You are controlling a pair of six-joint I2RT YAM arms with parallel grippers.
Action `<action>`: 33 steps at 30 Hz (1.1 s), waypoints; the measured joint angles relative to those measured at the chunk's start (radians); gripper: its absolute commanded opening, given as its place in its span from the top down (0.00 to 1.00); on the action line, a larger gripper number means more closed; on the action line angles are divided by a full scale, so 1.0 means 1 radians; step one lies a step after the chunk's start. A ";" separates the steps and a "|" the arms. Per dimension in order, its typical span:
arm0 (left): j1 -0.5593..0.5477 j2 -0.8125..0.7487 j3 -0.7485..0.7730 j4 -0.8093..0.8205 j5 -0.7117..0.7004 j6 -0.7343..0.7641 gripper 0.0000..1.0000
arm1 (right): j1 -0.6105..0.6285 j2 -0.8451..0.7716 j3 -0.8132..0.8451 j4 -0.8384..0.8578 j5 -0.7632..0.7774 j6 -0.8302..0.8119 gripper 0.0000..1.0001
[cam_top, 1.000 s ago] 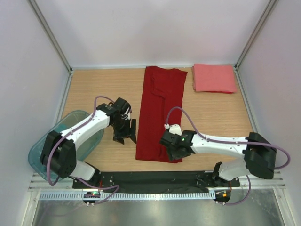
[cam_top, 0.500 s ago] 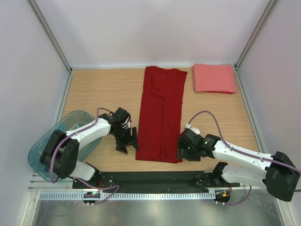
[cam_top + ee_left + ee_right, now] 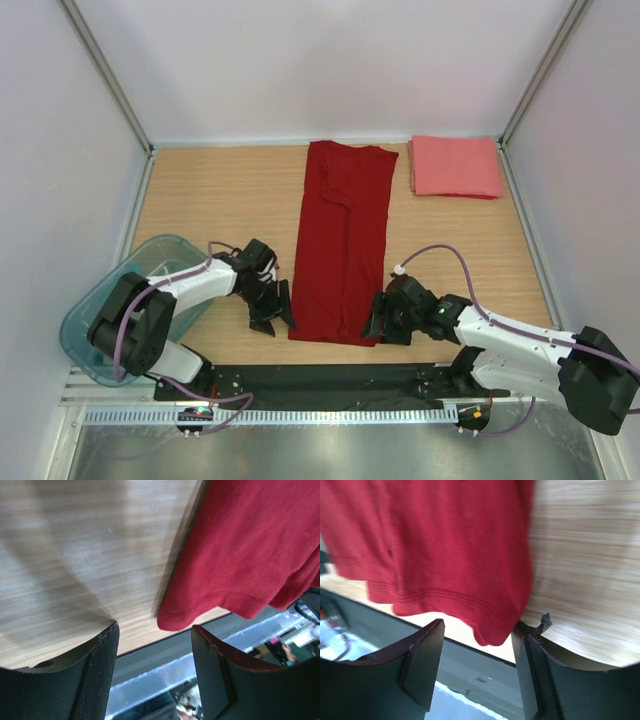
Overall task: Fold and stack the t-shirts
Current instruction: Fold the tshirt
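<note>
Both my left fingers [image 3: 75,680] and right fingers [image 3: 545,680] have just dropped beside the near hem corners of the dark red shirt [image 3: 340,245], gaping wide, holding nothing. It lies lengthwise on the worktop [image 3: 210,190]; pinching those corners looks next.

Left arm [image 3: 190,283]: forearm runs out toward my right, wrist bent so my left gripper [image 3: 272,312] tips down and back toward my own base. Jaws spread wide. In the wrist view both dark fingers [image 3: 92,677] stand well apart, tips about level.

Right arm [image 3: 510,335]: stretched low and long toward my left. My right gripper [image 3: 378,322] sits at its end, angled down, jaws parted as well. Its fingers [image 3: 422,662] frame a broad gap.

The two grippers face each other, well apart, at about the same reach.
</note>
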 measured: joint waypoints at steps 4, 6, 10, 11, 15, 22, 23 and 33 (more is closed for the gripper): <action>0.000 0.001 -0.013 0.015 0.024 -0.009 0.41 | 0.000 0.019 -0.018 0.071 -0.043 0.022 0.41; 0.000 0.001 -0.017 0.022 0.030 -0.011 0.41 | 0.000 0.018 -0.023 0.076 -0.049 0.023 0.43; 0.000 0.005 -0.019 0.032 0.040 -0.011 0.42 | -0.001 -0.007 -0.032 0.066 -0.047 0.028 0.47; 0.000 0.007 -0.019 0.033 0.042 -0.011 0.42 | -0.001 -0.016 -0.035 0.058 -0.045 0.032 0.47; 0.000 0.014 -0.019 0.039 0.056 -0.012 0.42 | -0.001 -0.048 -0.046 0.023 -0.028 0.064 0.47; 0.000 0.034 -0.019 0.051 0.079 -0.028 0.45 | -0.001 -0.050 -0.040 -0.017 0.007 0.112 0.47; 0.000 0.038 -0.018 0.052 0.082 -0.030 0.47 | -0.001 -0.043 -0.032 -0.027 0.014 0.113 0.47; 0.000 0.049 -0.022 0.057 0.090 -0.034 0.51 | -0.001 0.013 0.031 -0.100 0.080 0.093 0.47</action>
